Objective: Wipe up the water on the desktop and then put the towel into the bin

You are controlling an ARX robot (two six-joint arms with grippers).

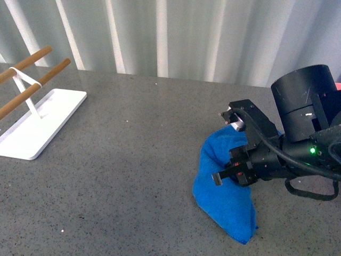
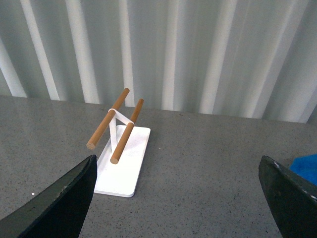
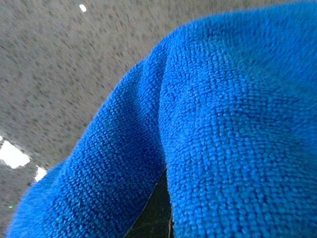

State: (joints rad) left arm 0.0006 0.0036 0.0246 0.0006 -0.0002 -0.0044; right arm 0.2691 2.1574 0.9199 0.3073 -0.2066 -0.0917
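Speckled grey desktop, towel seemingly in right claw

- The towel hangs bunched from the right gripper down to the desktop.
- The right gripper sits on the towel's far part, and its arm reaches away to the right of the towel.
- The rack stands on the desktop well to the left of the towel and further back.
- The ribbed wall rises behind the towel, at the desktop's far edge.
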